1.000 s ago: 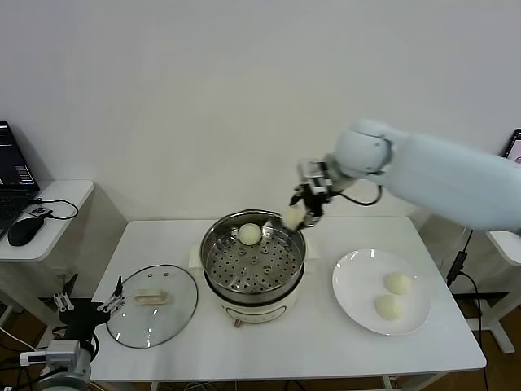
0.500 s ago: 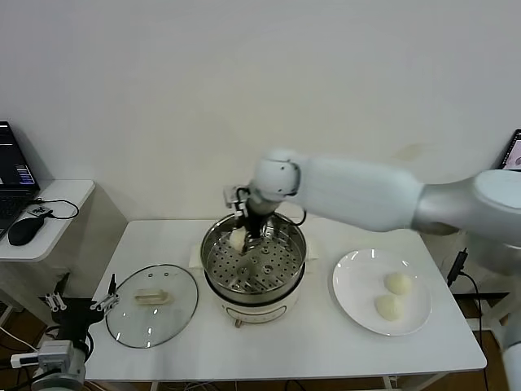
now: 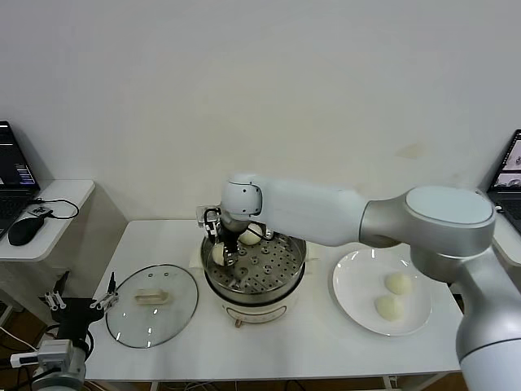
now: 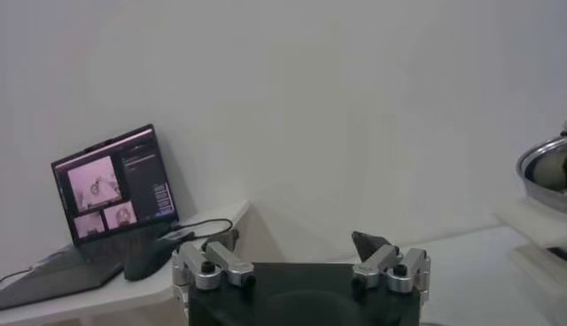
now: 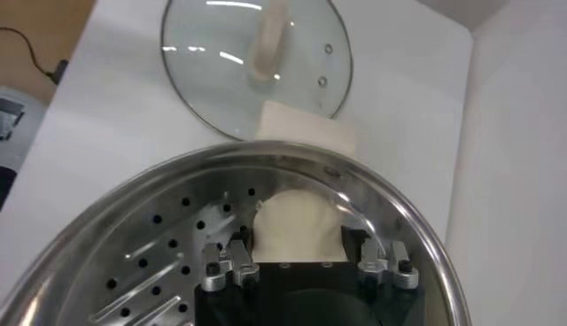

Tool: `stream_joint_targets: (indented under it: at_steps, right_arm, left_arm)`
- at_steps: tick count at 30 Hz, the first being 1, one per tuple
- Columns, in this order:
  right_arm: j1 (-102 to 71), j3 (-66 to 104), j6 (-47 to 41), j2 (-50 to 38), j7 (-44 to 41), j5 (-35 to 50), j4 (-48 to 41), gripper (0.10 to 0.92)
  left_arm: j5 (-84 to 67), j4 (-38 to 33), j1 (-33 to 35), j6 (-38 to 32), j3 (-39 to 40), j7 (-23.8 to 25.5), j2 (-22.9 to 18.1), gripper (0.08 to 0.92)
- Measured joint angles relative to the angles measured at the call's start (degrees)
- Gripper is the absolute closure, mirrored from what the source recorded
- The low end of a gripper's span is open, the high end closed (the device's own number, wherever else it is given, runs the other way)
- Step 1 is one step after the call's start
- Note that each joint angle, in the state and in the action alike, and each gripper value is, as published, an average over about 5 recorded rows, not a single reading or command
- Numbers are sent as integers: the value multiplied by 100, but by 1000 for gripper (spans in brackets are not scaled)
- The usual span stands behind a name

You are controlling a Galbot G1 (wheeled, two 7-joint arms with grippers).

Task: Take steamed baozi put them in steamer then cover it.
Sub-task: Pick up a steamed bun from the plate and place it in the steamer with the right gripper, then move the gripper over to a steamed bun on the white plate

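Observation:
My right gripper (image 3: 222, 247) reaches down into the left side of the steamer (image 3: 254, 308) and is shut on a steamed baozi (image 3: 216, 256). In the right wrist view that cream-white baozi (image 5: 299, 226) sits between the fingers (image 5: 232, 262), close above the perforated tray (image 5: 151, 257) by the steel rim. A second baozi (image 3: 249, 237) lies at the back of the tray. Two more baozi (image 3: 398, 283) (image 3: 387, 306) rest on the white plate (image 3: 354, 285). The glass cover (image 3: 152, 304) lies flat on the table left of the steamer. My left gripper (image 3: 81, 305) hangs open off the table's front left corner.
A side table (image 3: 57, 194) on the left holds a laptop (image 4: 111, 190) and a mouse (image 3: 24, 230). The white table (image 3: 326, 342) carries steamer, plate and cover. The cover (image 5: 257, 58) lies just beyond the steamer rim in the right wrist view.
My right arm swung left across the steamer with the baozi and came down at the tray's left side. The left arm barely moved.

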Motion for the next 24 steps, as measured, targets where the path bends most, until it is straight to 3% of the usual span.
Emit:
stream_joint_targets:
  at_steps: [4,12,24]
  right_arm:
    - [-35,3,-22,41,0,-42,-66,373]
    - [174,34,30,-176,-196,-16,168,213]
    - [1256,-208,539,-1797,-1033,-112,1499,203]
  left_arm:
    - [-1,8,-11,0,6,1,9,177]
    - [-2,-7,4,1,-2,3,22,177]
    - [29,-61,-30,27,124,11,63,177]
